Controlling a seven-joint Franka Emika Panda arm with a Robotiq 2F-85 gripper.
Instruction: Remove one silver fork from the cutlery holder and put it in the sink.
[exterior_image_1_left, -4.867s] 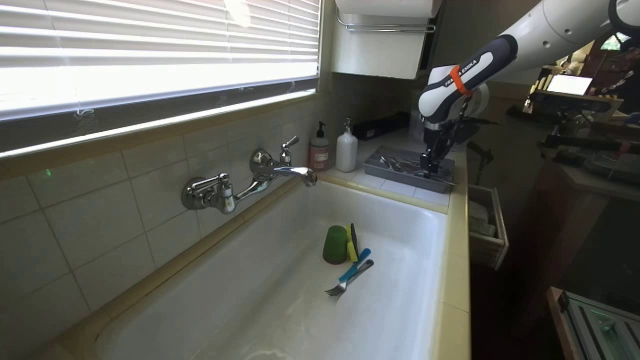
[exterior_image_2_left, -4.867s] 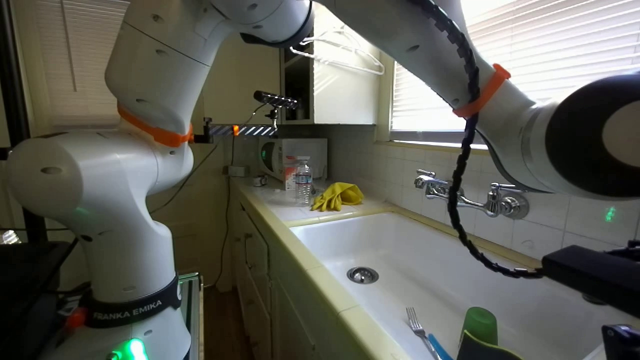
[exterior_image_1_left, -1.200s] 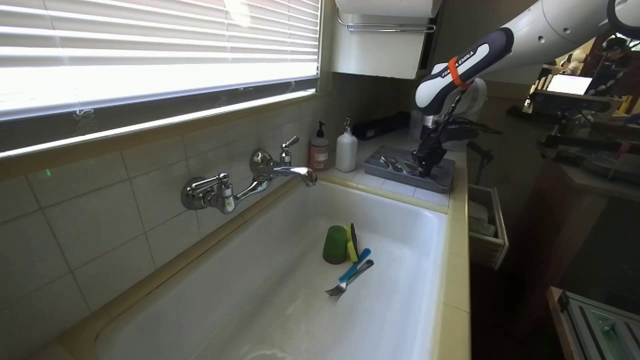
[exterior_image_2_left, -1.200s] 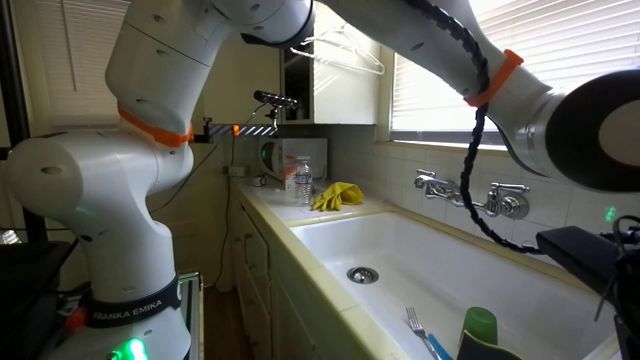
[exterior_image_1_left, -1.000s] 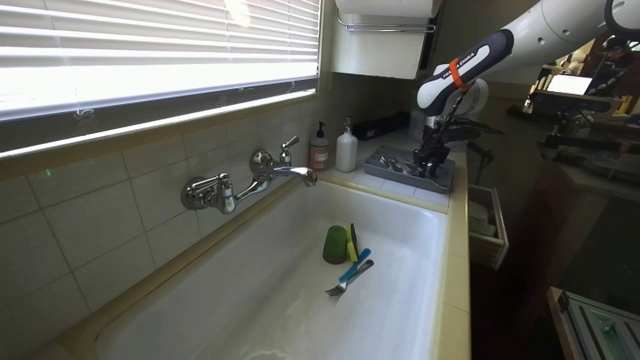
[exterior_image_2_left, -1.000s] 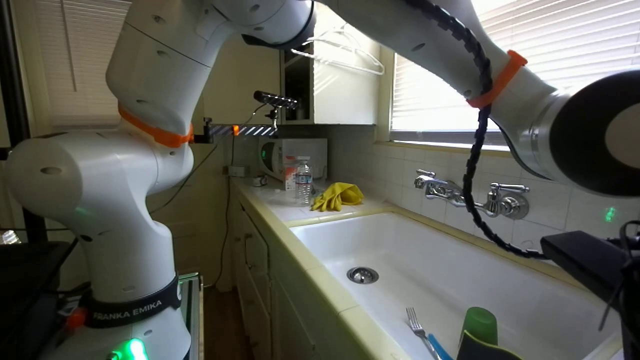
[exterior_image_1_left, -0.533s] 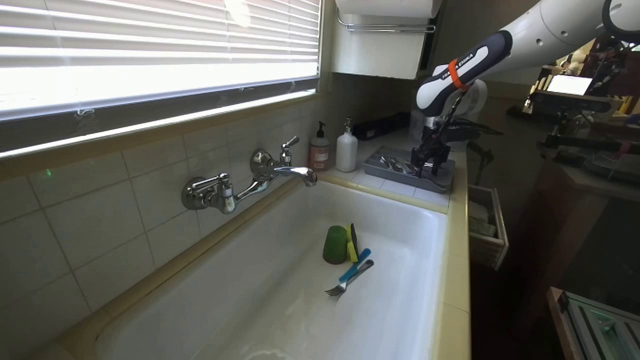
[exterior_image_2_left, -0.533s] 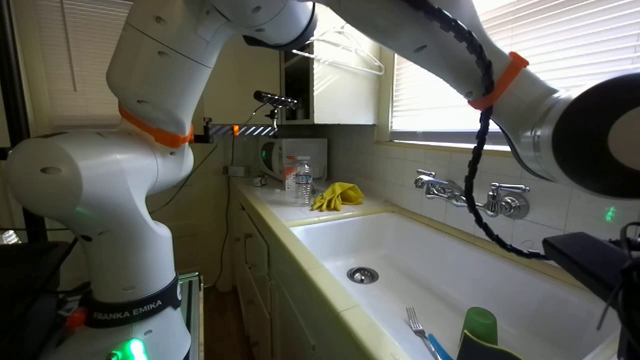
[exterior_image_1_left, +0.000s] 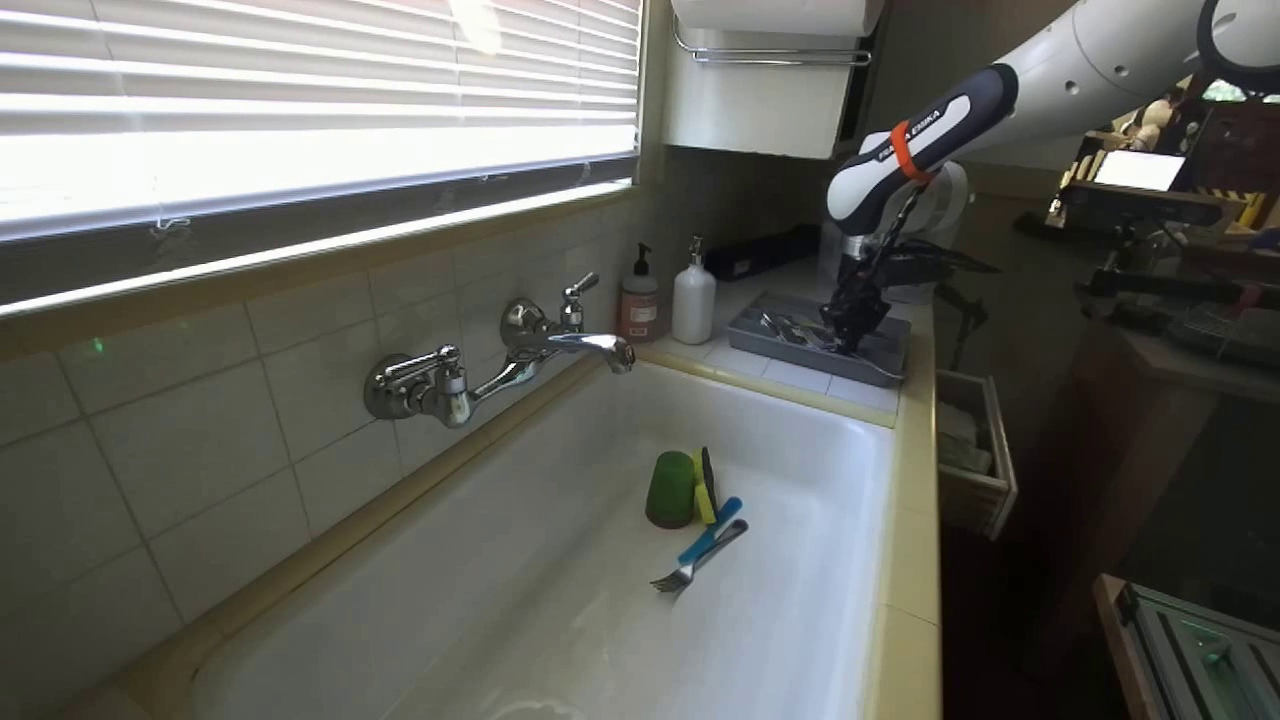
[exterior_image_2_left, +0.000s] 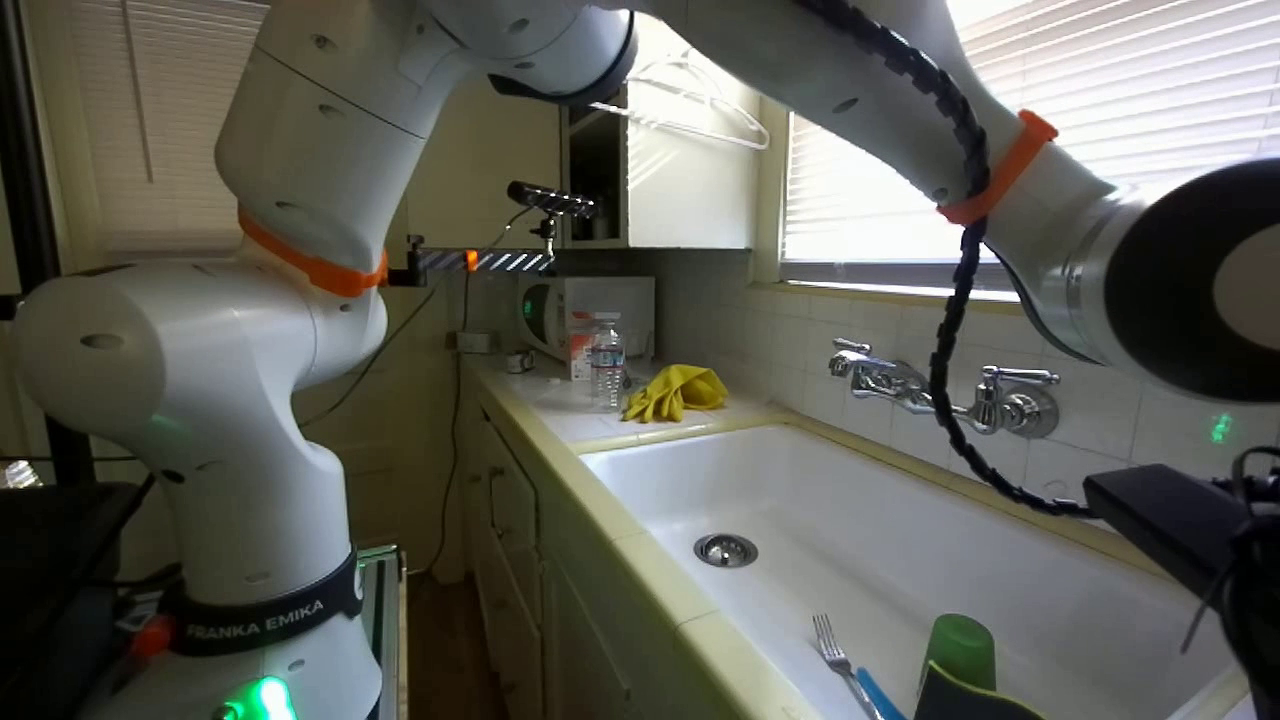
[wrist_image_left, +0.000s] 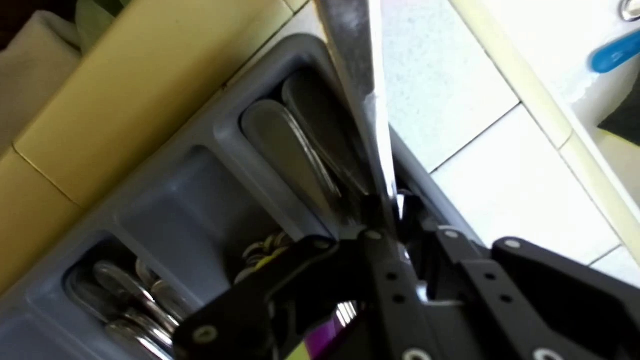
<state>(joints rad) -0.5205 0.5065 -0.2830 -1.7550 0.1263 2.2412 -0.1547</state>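
In an exterior view, the gripper (exterior_image_1_left: 852, 345) is down in the grey cutlery tray (exterior_image_1_left: 785, 351), on the tiled desk (exterior_image_1_left: 796, 376) at one end of the white sink (exterior_image_1_left: 800, 440). In the sink, a silver fork (exterior_image_1_left: 710, 553) already lies beside a blue handle (exterior_image_1_left: 703, 541), near a green cup (exterior_image_1_left: 670, 490).

In an exterior view where the drain (exterior_image_2_left: 726, 550) shows, the tray is out of frame; the sink floor between drain and fork looks a good landing spot.

In the wrist view, the gripper is pinched around a silver utensil (wrist_image_left: 362, 75), handle tilted up from the compartment along the sink side. Its head is hidden; I cannot tell whether it is a fork. Best lift straight up until it clears the neighbouring handle (wrist_image_left: 282, 145) and tray wall, confirm tines before crossing, and lower close to the sink floor before releasing.
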